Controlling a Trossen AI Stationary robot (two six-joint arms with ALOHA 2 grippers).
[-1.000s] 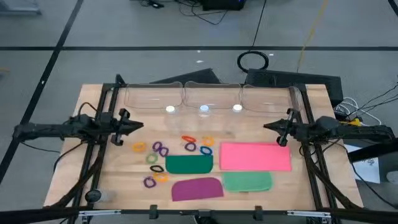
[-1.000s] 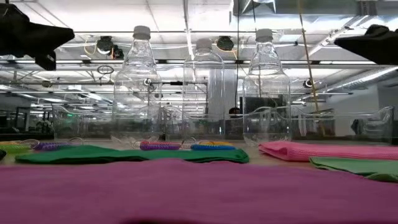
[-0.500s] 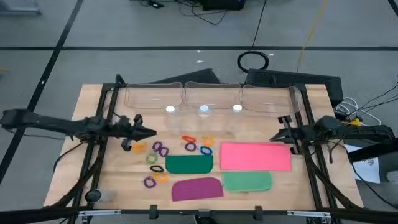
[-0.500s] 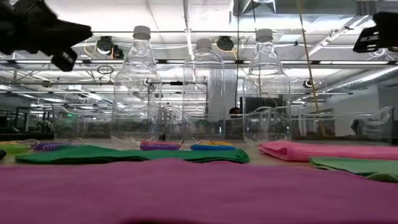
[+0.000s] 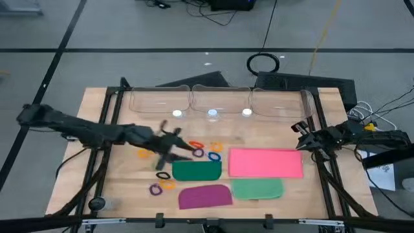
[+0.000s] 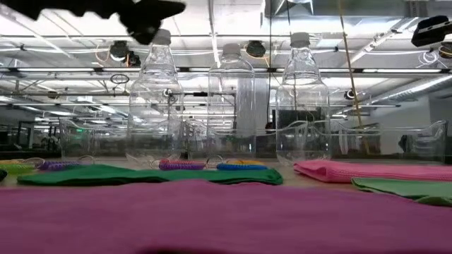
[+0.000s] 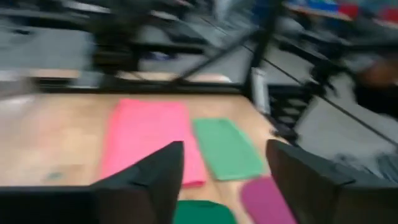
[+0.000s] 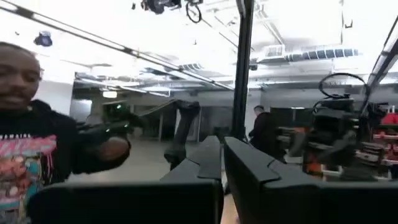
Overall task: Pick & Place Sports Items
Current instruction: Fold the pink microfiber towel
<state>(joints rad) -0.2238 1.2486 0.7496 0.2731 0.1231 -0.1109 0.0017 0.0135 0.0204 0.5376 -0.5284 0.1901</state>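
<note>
With my left tool (image 5: 194,153) spread open above the rings (image 5: 198,148) beside the dark green piece (image 5: 196,170) mid-counter, and my right tool (image 5: 297,127) shut and parked, I worry a hasty descent scatters them or snags two together.

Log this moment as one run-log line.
left gripper: open, over elastic rings | right gripper: shut, waiting at table's right edge | pink piece: untouched | nothing held
</note>
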